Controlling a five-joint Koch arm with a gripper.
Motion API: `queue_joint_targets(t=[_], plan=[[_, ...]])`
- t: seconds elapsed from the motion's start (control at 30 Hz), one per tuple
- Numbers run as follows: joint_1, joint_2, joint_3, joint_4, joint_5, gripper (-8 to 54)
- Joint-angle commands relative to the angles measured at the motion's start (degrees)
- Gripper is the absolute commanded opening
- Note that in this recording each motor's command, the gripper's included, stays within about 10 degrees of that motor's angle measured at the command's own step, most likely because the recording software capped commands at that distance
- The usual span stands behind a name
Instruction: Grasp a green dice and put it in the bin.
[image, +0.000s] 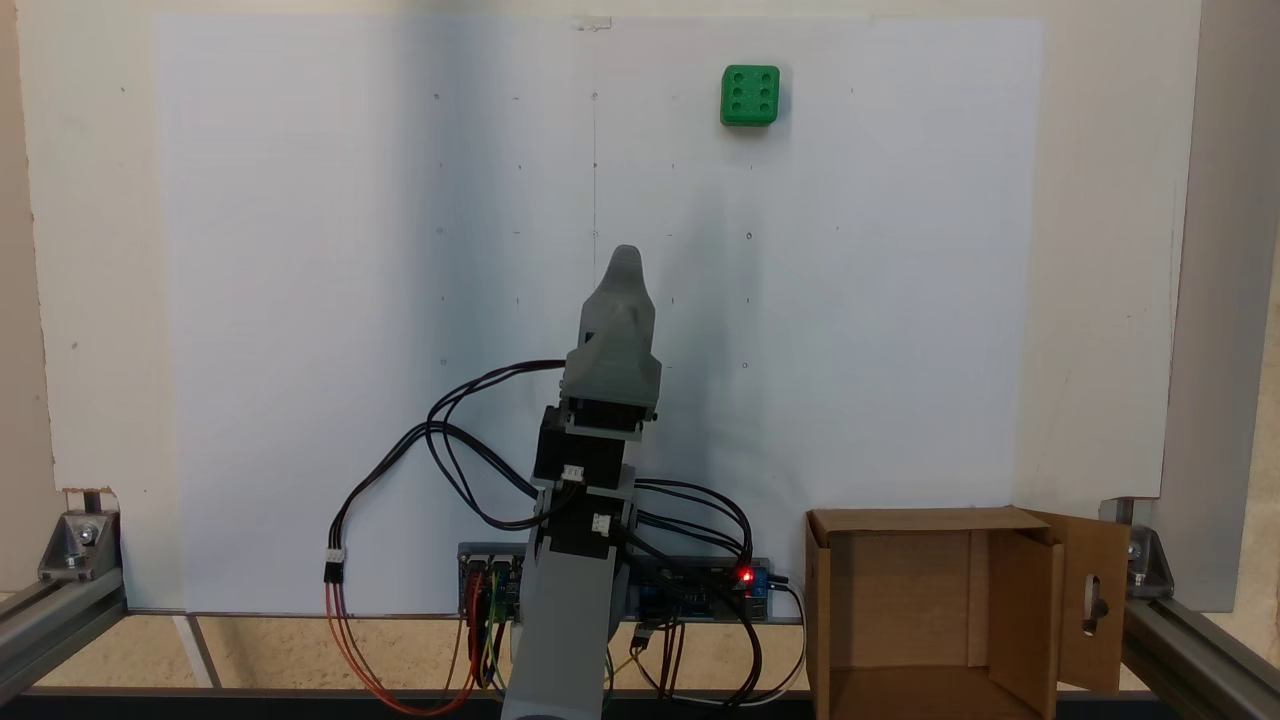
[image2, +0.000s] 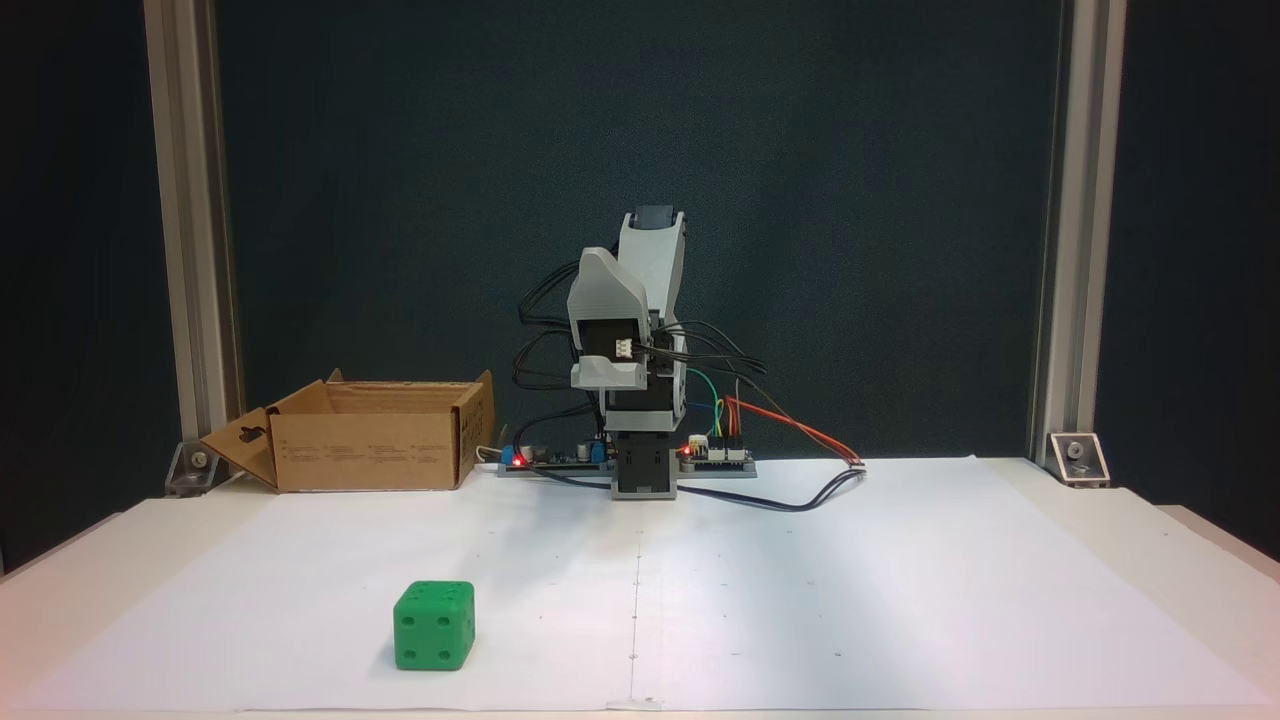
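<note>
Since our gripper (image: 624, 262) hangs folded close over the arm's base (image2: 643, 472), the whole reach to the green dice (image: 750, 96) is not yet begun. Taking the base as our mark, in a fixed view from above the dice (image2: 434, 626) lies well apart from it, far out across the white paper sheet (image: 300, 300) and off to the right of the line the gripper points along. The bin (image: 935, 610) stands just beside the base on that same right side, its mouth open and one slotted flap (image: 1094, 600) swung outward. A cube has no long axis, so we judge any square approach will serve. Our arm is tucked up, upper link raised, gripper pointing away from the base. We cannot tell whether its jaws are parted or pressed together: one tip shows.
</note>
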Motion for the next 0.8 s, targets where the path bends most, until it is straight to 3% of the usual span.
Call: queue_joint_targets(t=[0.0,0.5,0.77], plan=[[-0.1,6.2,2.9,-3.3,-2.6,44.3],[-5.1,6.2,2.4,1.6,-3.2,43.1],[-1.9,6.2,-14.7,31.8,-3.2,43.8]])
